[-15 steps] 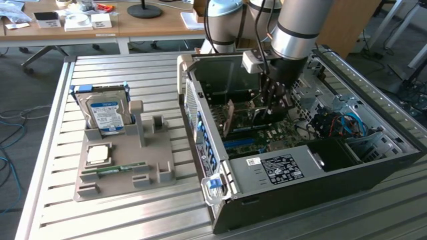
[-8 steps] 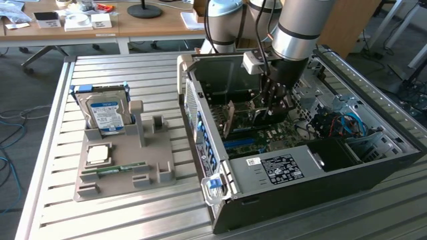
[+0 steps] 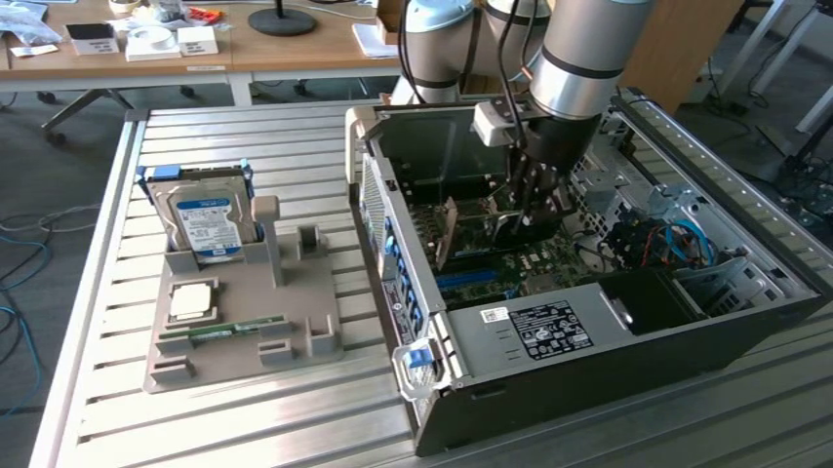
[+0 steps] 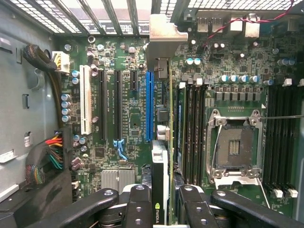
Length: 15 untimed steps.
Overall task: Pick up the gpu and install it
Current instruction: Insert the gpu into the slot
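The gpu (image 4: pixel 160 161) is pinched edge-on in the claw (image 4: pixel 161 202), inside the open case (image 3: pixel 612 380), just beside the blue slot (image 4: pixel 149 104). Memory slots (image 4: pixel 190 123) and the socket (image 4: pixel 235 152) lie on the gpu's side of the blue slot. Black slots (image 4: pixel 109 104) and a white slot (image 4: pixel 85 99) lie on the other side. Cables (image 4: pixel 52 152) are routed along the case wall, well apart from the blue slot.

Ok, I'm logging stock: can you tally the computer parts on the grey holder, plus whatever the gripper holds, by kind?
hard drive: 1
CPU: 1
RAM stick: 1
gpu, in the gripper: 1
Total: 4
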Available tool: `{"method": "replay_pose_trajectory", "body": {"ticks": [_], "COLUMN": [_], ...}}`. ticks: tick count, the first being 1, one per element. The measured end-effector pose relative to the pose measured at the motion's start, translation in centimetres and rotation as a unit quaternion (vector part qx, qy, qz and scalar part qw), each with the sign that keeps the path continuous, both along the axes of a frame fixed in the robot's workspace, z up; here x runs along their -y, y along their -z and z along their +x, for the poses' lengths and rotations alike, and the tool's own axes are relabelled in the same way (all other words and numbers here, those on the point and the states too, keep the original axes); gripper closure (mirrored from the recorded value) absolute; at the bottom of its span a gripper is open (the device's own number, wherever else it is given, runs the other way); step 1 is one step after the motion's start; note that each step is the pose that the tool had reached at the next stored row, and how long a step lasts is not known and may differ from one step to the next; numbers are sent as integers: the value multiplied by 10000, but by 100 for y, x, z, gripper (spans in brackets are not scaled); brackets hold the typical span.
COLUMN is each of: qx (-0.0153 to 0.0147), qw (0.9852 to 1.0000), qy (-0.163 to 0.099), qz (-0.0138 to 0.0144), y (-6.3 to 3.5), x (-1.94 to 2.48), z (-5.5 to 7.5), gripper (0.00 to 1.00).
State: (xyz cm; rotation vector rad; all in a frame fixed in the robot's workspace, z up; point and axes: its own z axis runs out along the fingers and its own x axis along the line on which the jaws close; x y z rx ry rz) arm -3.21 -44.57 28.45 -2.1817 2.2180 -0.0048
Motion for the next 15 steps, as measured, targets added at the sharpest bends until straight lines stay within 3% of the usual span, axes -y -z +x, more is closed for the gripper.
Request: {"method": "replay_pose_trajectory", "body": {"ticks": [15], "qx": [0], "qw": [10000], "qy": [0], "qz": [0], "y": [51], "x": [6], "z": [-6], "gripper": [73]}}
